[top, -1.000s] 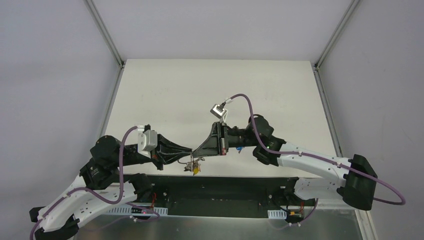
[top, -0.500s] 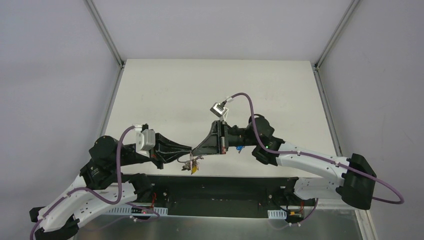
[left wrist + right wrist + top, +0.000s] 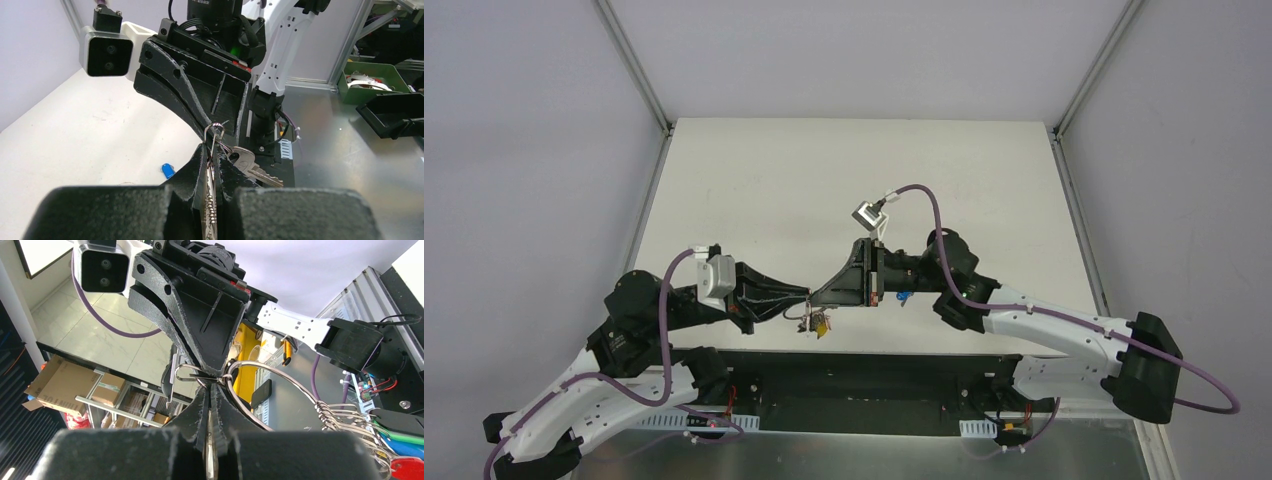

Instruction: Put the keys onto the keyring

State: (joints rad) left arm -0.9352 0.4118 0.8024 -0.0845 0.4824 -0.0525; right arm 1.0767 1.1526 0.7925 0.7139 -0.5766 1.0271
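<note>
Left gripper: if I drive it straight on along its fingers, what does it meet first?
The right gripper, apparently shut on the keyring: the left gripper, also shut, points at it almost tip to tip, only a small wire ring between. Pushing on would likely just jam them together.

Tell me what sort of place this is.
Probably a robotics lab or workshop: a white table fenced by grey panels on aluminium posts, a green plastic bin beside it, and cardboard boxes on shelving.
</note>
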